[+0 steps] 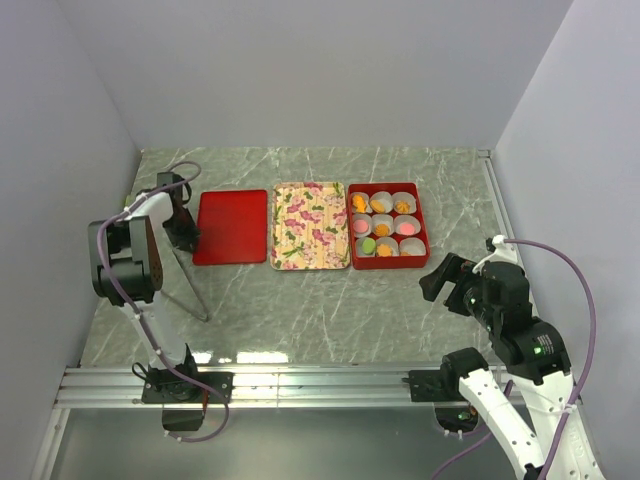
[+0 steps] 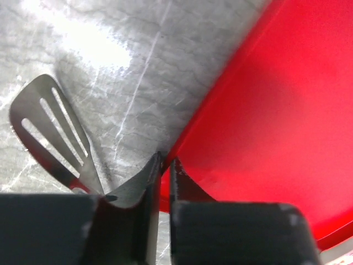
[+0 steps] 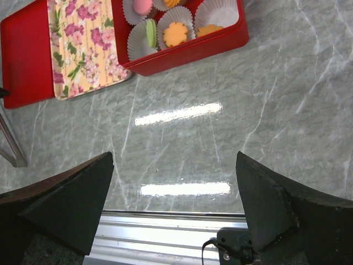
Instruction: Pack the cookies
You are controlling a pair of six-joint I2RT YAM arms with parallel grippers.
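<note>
The cookies [image 1: 382,229], orange, pink and green, sit in white paper cups inside the red box [image 1: 349,232] at the right of the row. Several also show in the right wrist view [image 3: 175,34], in the box [image 3: 187,51]. The flat red lid [image 1: 230,226] lies at the left. My left gripper [image 1: 188,232] is at the lid's left edge. In the left wrist view the gripper [image 2: 165,161] is shut on the rim of the lid [image 2: 265,110]. My right gripper [image 1: 445,280] hovers open and empty over the table, near-right of the box [image 3: 174,182].
A cream floral tray [image 1: 311,224] lies between the lid and the box. A slotted metal spatula [image 2: 49,127] lies on the table left of the lid, its handle [image 1: 190,285] running toward the near edge. Walls enclose the table on three sides.
</note>
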